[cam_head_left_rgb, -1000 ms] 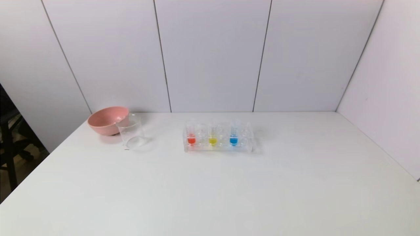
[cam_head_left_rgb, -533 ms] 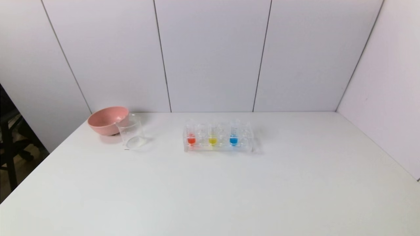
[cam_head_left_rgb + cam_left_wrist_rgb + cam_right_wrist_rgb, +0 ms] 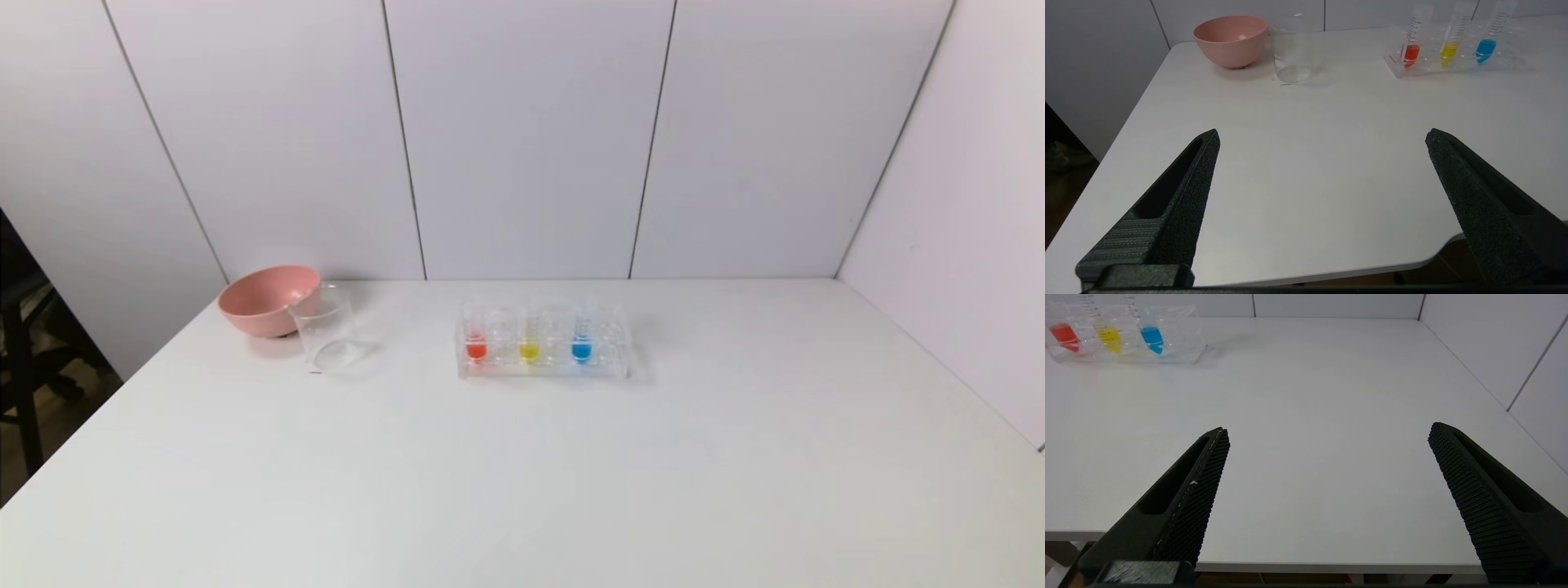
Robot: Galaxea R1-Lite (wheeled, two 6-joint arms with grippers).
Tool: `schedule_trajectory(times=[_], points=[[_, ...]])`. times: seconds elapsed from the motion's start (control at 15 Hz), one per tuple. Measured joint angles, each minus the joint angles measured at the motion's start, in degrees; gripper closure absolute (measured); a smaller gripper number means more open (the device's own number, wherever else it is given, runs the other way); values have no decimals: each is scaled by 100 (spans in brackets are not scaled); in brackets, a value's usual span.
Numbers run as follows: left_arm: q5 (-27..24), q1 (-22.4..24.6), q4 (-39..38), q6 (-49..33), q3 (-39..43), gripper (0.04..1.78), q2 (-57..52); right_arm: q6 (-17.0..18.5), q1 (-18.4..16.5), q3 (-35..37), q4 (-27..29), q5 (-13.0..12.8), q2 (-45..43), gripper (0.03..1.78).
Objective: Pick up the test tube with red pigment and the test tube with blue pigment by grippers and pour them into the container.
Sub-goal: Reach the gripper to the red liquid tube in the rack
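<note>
Left tool (image 3: 1323,136) and right tool (image 3: 1329,430) both released wide at lower frame above white surface (image 3: 522,474); red tube (image 3: 475,335) and blue tube (image 3: 581,335) upright in clear rack (image 3: 545,366) mid-frame, beaker (image 3: 326,331) left; likely light, slick, fragile, best pinched near bare upper glass.

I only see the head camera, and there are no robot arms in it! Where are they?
Observer: The left end effector hangs open over the white table near its front edge, holding nothing.
Operator: And the other one?
Observer: The right end effector is open and empty too, over the front edge.
Operator: Do the tubes have marks?
Observer: Yes. The slim clear tube with red liquid, standing in the clear plastic rack, has printed scale lines.
</note>
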Motion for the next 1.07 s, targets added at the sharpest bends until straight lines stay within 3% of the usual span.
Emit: schedule_trajectory(times=[0.67, 1.07], points=[[-404, -9, -1250, -9, -1475, 6, 2804, 0, 0, 0, 0, 0, 0, 4], [-703, -9, -2473, -13, -2187, 6, 4678, 0, -2, 0, 0, 0, 0, 4]])
